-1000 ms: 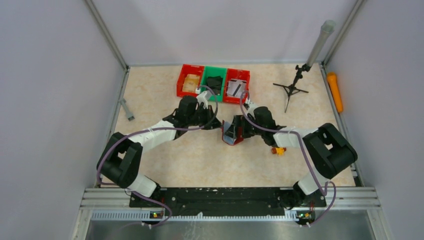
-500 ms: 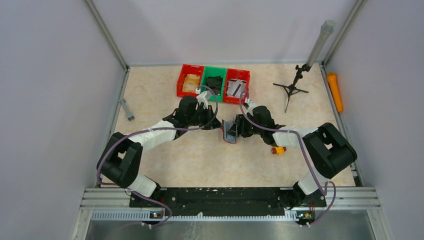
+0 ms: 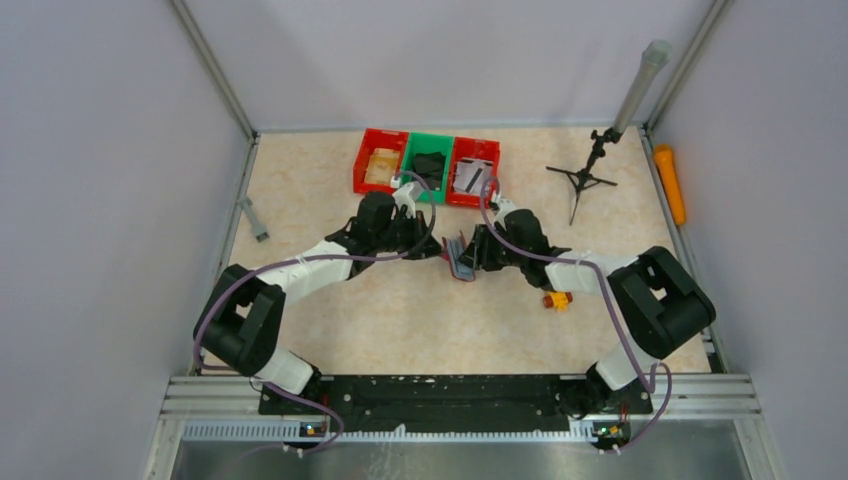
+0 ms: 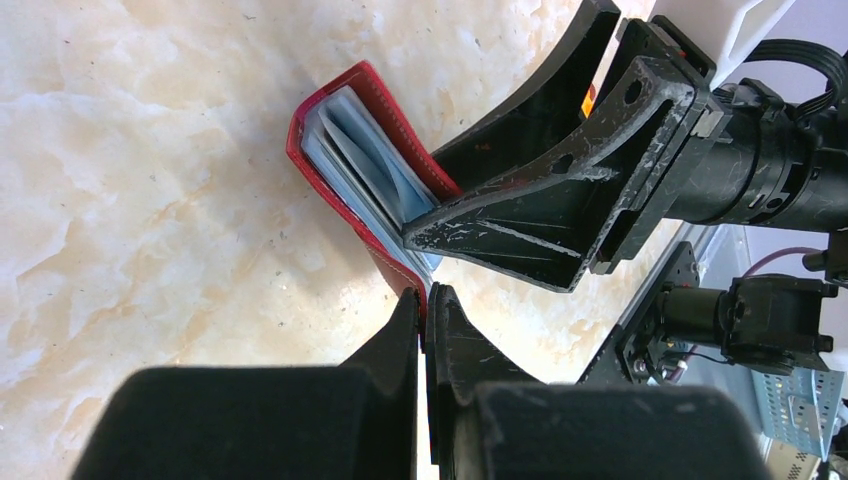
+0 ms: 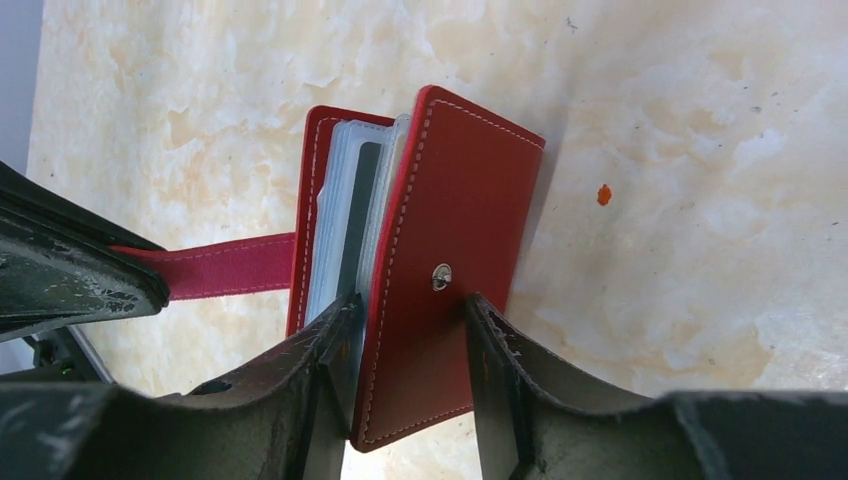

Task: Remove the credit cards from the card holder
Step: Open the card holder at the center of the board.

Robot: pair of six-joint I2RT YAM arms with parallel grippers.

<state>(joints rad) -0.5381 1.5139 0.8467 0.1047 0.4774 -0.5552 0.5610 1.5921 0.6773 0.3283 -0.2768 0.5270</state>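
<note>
Left jaws pinch the red strap [image 5: 225, 265] of the card holder [image 3: 461, 262], right jaws stand partly open around its snap cover [image 5: 455, 200]. Since a second ago it has folded narrower, nearer the green bin [image 3: 429, 165].

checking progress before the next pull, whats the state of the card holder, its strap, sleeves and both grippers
card holder: partly open, front cover spread away from the sleeves
strap: stretched straight out to the left gripper
sleeves: fanned, a dark card sits inside one
left gripper: shut on the strap
right gripper: partly open around the card holder's front cover, one finger inside, one outside
</note>
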